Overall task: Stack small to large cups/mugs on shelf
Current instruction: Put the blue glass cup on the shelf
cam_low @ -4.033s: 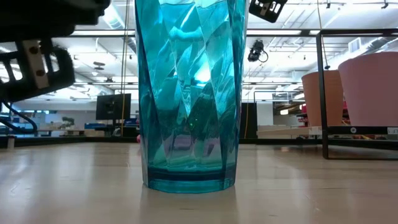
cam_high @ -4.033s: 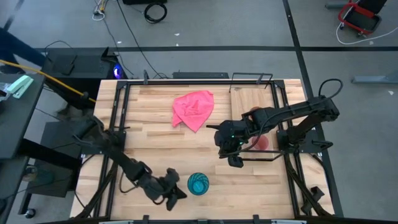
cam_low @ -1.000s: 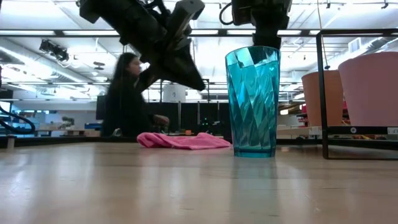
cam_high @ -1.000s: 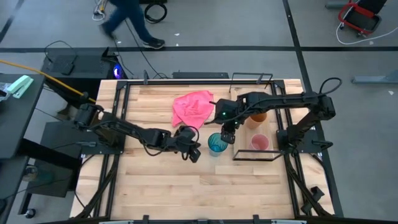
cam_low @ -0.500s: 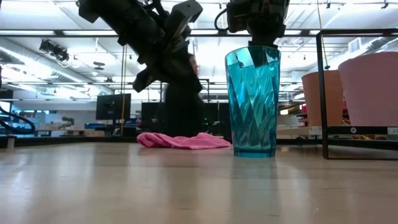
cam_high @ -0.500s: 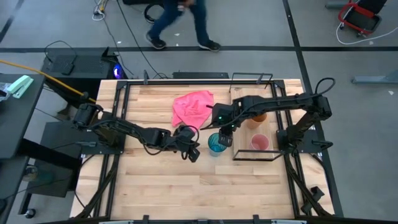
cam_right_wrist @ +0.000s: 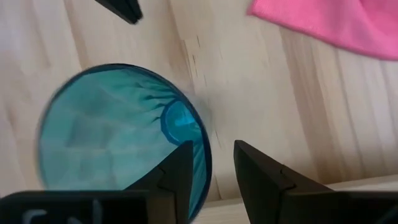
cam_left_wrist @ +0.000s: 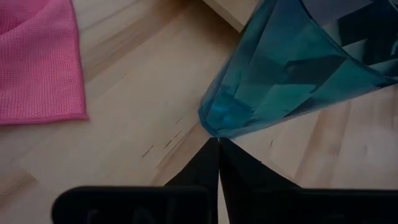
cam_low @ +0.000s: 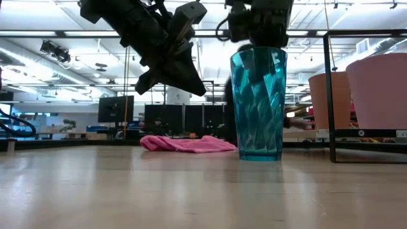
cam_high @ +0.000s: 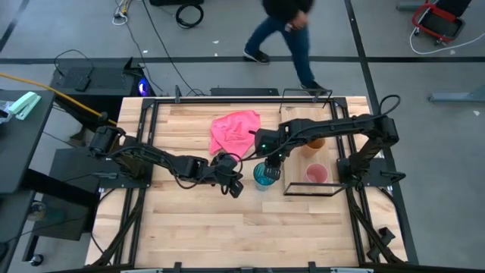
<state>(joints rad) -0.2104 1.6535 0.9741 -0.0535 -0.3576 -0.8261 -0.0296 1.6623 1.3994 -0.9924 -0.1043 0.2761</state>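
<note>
The teal-blue cup [cam_high: 264,175] stands upright on its base on the table, just left of the shelf [cam_high: 297,129]. The orange cup [cam_high: 314,140] and the pink cup [cam_high: 316,174] stand on the shelf board. My right gripper [cam_right_wrist: 211,147] is open above the teal cup. One finger [cam_right_wrist: 177,171] is over the cup's inside and the other [cam_right_wrist: 261,174] is outside its rim [cam_right_wrist: 204,163], with a gap on both sides. My left gripper [cam_left_wrist: 217,142] is shut and empty. It hangs above the table left of the teal cup [cam_low: 257,105].
A pink cloth [cam_high: 236,130] lies on the table beyond the teal cup. The shelf's black wire frame [cam_low: 331,95] stands right of the cup. A person [cam_high: 288,26] walks past on the floor beyond the far edge. Bare tabletop [cam_high: 227,227] lies toward the near edge.
My right gripper has come down and a little toward the table's left, so its fingers now stand on either side of the teal cup's rim. The cup now stands farther from the near edge.
</note>
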